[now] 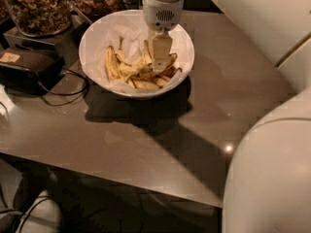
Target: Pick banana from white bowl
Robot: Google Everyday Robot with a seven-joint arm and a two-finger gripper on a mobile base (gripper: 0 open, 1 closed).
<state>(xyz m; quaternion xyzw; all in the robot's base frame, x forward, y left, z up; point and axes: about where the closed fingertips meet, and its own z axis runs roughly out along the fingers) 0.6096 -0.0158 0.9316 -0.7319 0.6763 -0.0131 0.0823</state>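
Tool [161, 64] down inside white bowl [97, 40], above bananas [130, 72], grip cannot be told

The robot's shell [272, 169] is all smooth, rounded off-white plastic with a dark seam. The end effector [160, 66], down in the white bowl [96, 39], has a white cylinder wrist with a little grille [165, 15].

The bowl [92, 42] sits toward the back of the table [218, 96], with a heap of bananas [131, 74] inside it. The gripper [161, 64] reaches down into the bowl's right half, its tip above the bananas [170, 61]. Left of the bowl lies a box [26, 67] with cables, and behind that stands a jar of nuts [36, 6].
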